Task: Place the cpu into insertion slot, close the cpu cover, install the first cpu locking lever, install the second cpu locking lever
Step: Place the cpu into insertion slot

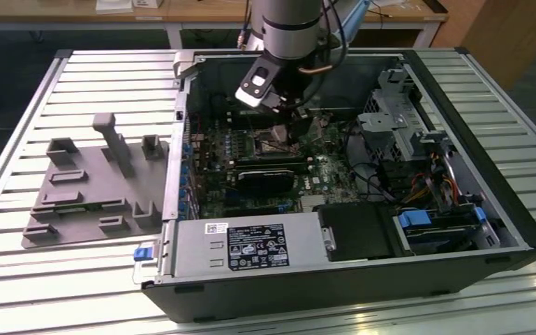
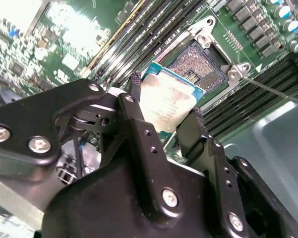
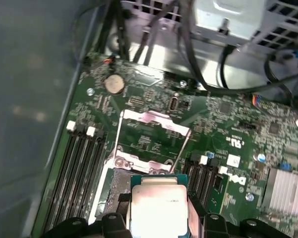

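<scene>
readable text: none | power supply label (image 1: 257, 248): print too small | cpu (image 3: 158, 206) top: faint marking, illegible | circuit board (image 3: 219, 113) white lettering: illegible

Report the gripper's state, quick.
Gripper: jaws shut on the chip, holding it by its edges next to the open socket.

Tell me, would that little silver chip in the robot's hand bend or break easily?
Probably stiff: the cpu sits flat though the hand pinches only its edges. Its smooth metal top looks slippery, so a loose grip might let it slide. Likely light, being so thin, yet delicate: the insertion slot close by shows fine contacts.
</scene>
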`<state>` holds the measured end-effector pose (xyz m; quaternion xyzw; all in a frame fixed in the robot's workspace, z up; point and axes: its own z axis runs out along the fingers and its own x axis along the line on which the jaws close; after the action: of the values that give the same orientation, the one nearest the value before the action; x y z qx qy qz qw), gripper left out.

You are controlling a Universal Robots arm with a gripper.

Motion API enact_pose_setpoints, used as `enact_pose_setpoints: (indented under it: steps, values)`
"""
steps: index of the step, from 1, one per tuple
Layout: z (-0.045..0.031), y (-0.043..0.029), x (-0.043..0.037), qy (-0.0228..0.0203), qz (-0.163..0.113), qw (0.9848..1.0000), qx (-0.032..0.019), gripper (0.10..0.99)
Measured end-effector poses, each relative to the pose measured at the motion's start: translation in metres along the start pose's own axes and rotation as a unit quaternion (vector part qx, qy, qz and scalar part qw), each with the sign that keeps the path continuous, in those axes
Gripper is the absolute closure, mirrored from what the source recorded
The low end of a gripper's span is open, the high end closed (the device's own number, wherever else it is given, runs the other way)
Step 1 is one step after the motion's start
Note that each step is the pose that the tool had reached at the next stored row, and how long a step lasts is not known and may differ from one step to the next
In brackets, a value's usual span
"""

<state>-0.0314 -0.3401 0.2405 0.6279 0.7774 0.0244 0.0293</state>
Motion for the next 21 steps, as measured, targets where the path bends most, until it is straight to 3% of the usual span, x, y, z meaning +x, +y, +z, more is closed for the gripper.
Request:
enact_pose_setpoints:
  steps: [6, 13, 17, 21]
  values:
    - [0.0020, -0.0002, 0.0000, -0.0041, 0.055, 0.9985, 0.0009, 0.549]
    - [0.0056, -0.0005, 0.0003, -0.0085, 0.113, 0.9935, 0.0018, 0.549]
    - [0.0075, -0.0001, 0.0040, -0.0091, 0.122, 0.9925, 0.0018, 0.549]
    - [0.0093, -0.0003, 0.0083, -0.0091, 0.122, 0.9924, 0.0019, 0.549]
